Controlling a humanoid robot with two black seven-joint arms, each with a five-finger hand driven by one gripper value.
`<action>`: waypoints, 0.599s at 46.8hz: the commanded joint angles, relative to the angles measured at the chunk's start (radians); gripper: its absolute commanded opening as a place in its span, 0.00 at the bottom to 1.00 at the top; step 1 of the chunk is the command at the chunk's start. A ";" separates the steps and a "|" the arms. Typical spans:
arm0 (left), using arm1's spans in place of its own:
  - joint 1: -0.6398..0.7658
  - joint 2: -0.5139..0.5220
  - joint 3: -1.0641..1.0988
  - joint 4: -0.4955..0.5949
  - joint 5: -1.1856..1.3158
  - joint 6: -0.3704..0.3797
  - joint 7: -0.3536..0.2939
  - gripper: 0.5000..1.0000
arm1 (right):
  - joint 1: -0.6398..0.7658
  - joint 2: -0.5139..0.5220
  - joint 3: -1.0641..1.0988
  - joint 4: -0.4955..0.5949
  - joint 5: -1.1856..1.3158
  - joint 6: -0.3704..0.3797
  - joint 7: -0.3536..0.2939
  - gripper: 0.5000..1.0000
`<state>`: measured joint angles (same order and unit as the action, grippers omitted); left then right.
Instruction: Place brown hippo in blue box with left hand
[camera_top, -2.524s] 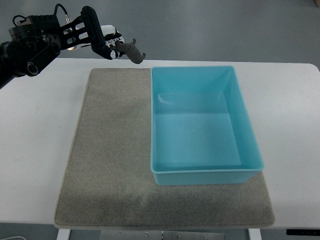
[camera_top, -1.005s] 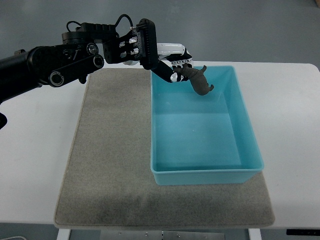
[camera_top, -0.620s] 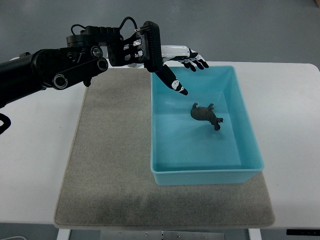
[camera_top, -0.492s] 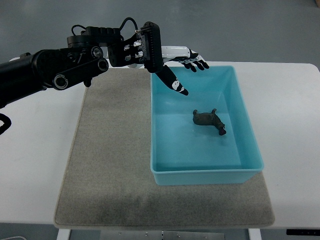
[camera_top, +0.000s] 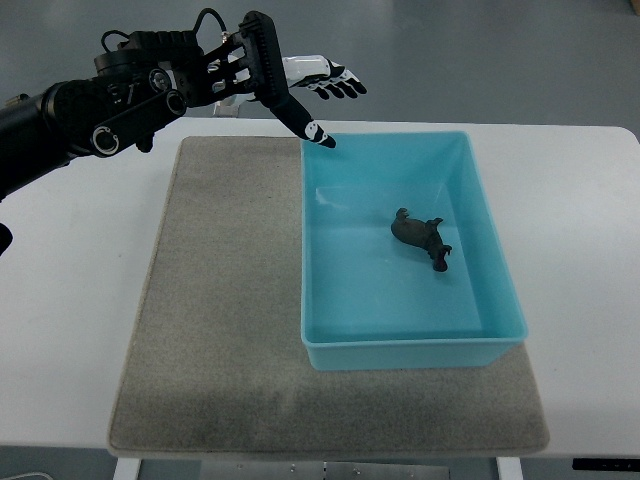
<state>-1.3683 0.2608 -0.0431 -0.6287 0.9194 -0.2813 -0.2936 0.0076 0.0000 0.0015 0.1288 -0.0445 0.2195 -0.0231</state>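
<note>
The brown hippo (camera_top: 423, 240) lies on the floor of the blue box (camera_top: 490, 262), near its middle, long axis running diagonally from the far left toward the near right wall. The left hand (camera_top: 300, 95) hangs above the box's far left corner with fingers (camera_top: 318, 136) spread apart and holding nothing; the toy sits well apart from them, off to their right and toward the robot, down inside the box. No right hand is in view. The placement looks complete, leaving only withdrawal of the arm.
</note>
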 joint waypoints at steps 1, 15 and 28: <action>0.003 0.000 0.002 0.067 -0.019 0.011 -0.001 0.83 | 0.000 0.000 0.000 0.000 0.000 0.000 0.000 0.87; 0.029 -0.031 0.002 0.262 -0.120 0.128 -0.001 0.98 | 0.000 0.000 0.000 0.000 0.000 0.000 0.000 0.87; 0.078 -0.090 -0.003 0.434 -0.284 0.231 -0.001 0.99 | 0.000 0.000 0.000 0.000 0.000 0.000 0.000 0.87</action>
<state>-1.3005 0.1800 -0.0448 -0.2216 0.6909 -0.0580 -0.2946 0.0076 0.0000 0.0015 0.1289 -0.0446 0.2194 -0.0231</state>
